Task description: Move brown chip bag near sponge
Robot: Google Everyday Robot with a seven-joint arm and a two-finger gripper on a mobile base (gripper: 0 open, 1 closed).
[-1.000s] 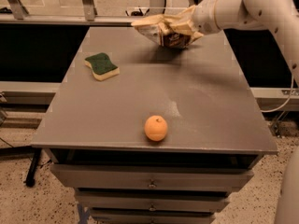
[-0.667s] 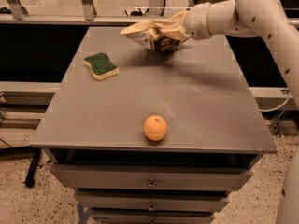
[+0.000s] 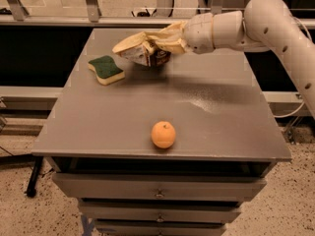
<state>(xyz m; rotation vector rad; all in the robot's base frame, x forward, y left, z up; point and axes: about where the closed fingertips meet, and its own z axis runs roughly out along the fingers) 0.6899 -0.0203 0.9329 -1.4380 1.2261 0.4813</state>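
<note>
My gripper (image 3: 173,42) comes in from the right on a white arm and is shut on the brown chip bag (image 3: 143,50). The bag is crinkled, pale tan-yellow with a dark brown patch, and hangs just above the far part of the grey table (image 3: 221,132). The sponge (image 3: 106,69), green on top over pale yellow foam, lies on the table's far left. The bag's left tip is just behind the sponge's right end, apart from it.
A round orange fruit (image 3: 163,134) sits near the table's front edge, at the middle. Drawers with small handles run below the tabletop. A metal rail and posts stand behind the table.
My gripper has carried the chip bag leftward along the far part of the table, closer to the sponge. The sponge and the orange have not moved.
</note>
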